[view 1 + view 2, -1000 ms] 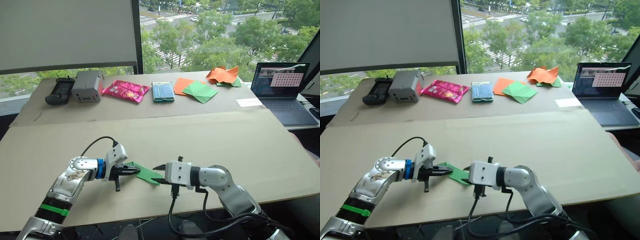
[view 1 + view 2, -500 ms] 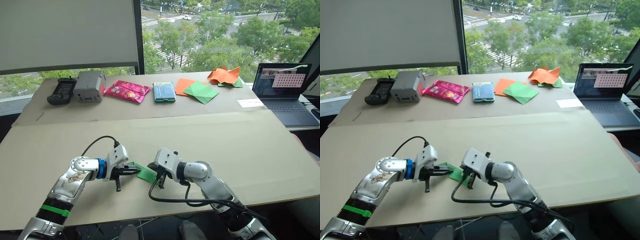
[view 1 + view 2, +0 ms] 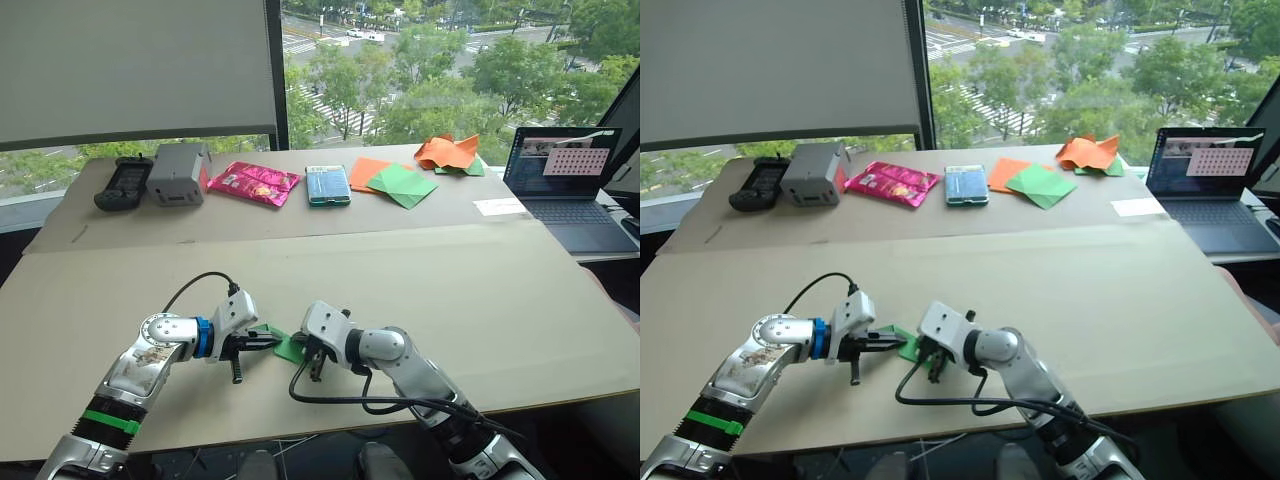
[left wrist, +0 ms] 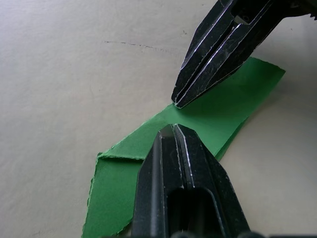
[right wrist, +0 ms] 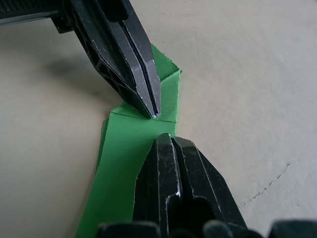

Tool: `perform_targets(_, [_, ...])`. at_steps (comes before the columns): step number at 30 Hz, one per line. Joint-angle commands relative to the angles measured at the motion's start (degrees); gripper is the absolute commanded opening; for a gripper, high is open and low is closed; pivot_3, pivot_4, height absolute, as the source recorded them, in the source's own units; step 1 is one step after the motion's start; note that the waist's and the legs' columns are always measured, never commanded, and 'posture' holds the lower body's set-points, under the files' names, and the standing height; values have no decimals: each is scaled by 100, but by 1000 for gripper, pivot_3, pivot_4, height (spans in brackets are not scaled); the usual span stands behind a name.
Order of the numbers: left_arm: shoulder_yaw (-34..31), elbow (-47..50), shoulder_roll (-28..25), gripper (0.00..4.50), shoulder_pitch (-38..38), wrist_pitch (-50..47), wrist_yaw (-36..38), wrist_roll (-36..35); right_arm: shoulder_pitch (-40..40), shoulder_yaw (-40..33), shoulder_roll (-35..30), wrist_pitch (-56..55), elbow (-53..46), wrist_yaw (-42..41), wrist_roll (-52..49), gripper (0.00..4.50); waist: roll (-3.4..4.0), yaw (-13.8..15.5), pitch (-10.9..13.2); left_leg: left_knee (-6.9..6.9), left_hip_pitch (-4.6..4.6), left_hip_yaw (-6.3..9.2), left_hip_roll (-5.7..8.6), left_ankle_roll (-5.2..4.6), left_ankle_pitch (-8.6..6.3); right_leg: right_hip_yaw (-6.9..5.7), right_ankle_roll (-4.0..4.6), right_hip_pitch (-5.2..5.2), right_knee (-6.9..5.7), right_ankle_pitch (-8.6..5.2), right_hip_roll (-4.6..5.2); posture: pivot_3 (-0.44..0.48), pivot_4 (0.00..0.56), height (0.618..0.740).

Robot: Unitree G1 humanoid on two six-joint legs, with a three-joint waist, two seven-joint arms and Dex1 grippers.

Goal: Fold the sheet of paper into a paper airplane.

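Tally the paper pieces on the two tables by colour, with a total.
Green: 3 — the folded green paper under the left gripper and right gripper, the plain green sheet on the far table, and the green piece under the crumpled orange paper.
Orange: 2 — the flat orange sheet and the crumpled orange paper.
White: 1 — the white slip.
Total: 6

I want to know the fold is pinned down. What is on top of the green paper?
Both closed grippers, left and right, press their tips onto the green paper, which lies on the table. The paper beneath the left fingers is covered.
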State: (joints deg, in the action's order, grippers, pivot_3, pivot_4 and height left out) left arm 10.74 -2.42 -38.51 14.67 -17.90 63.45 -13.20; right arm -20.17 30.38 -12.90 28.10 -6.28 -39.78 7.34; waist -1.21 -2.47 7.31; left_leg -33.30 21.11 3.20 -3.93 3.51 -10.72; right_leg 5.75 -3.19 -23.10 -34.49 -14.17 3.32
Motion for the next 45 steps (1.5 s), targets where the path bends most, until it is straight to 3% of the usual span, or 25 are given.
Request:
perform_targets(1, [94,-106,-44,0,-100,-82,-62,180,43,153,-112,395,211,-39,109,33,4,-1,-18,0,0,0,0,0,0,0,0,0,0,0,0,0,150,725])
perform_targets(37, [112,-154,-81,0,-93,-26,7,207,1398,66,-1626,1578,-1268,-215,-180,33,0,75,-101,-2,2,-6,3,14,-8,-1,0,3,42,-3,13,0,150,725])
perform_targets(45, [144,-172,-41,0,-44,-36,2,207,1207,-220,-1476,1882,-1896,-93,-456,33,-11,109,-97,-3,2,-6,2,19,-11,-3,1,-2,45,-4,15,0,150,725])
